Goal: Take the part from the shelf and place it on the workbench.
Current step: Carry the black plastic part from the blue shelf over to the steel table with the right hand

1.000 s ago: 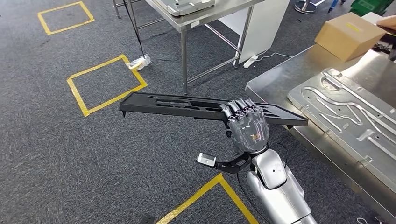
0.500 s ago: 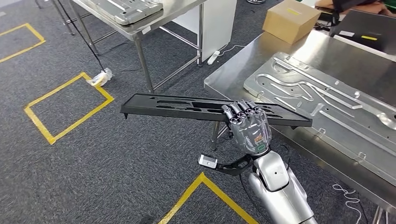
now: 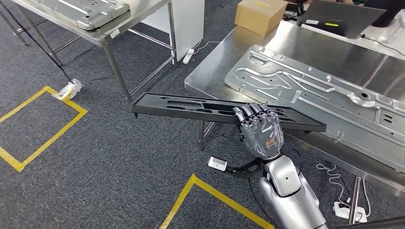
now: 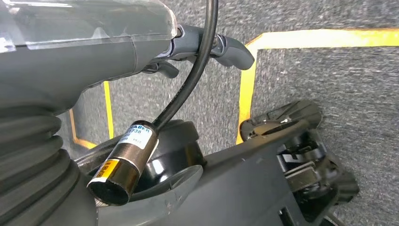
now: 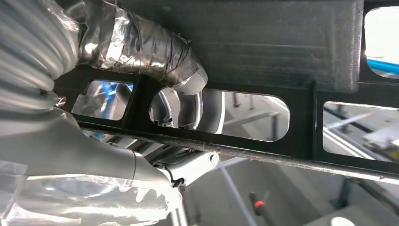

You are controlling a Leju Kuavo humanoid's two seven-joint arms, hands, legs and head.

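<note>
right hand (image 3: 260, 133): it's got the part, fingers curled over the near edge and wrapped tight, thumb tucked under. The right wrist view shows the thumb (image 5: 155, 56) pressed against the underside of the ribbed black frame.

part (image 3: 224, 110): long flat black tray-like piece with slots cut through it, held roughly level in the air. It runs from about 9 o'clock to 3 o'clock across the middle of the head view. Its right end hangs over the near edge of the bench; the left end sticks out over the carpet.

bench (image 3: 210, 71): shiny steel, up at 1 to 3 o'clock. Not touching the part as far as I can see.

metal panel (image 3: 305, 90): big silver stamped sheet lying flat on the bench, just beyond the part's right end.

cardboard box (image 3: 260, 15): sits at the far end of the bench, around 12 o'clock.

second bench (image 3: 102, 33): at 11 o'clock, with another grey panel (image 3: 81, 9) on top.

floor (image 3: 95, 162): dark carpet with yellow tape squares (image 3: 71, 107) at 9 o'clock and more tape at 6.

left hand (image 4: 211, 44): hanging low over the carpet; honestly can't tell whether it's open or closed from this angle.
</note>
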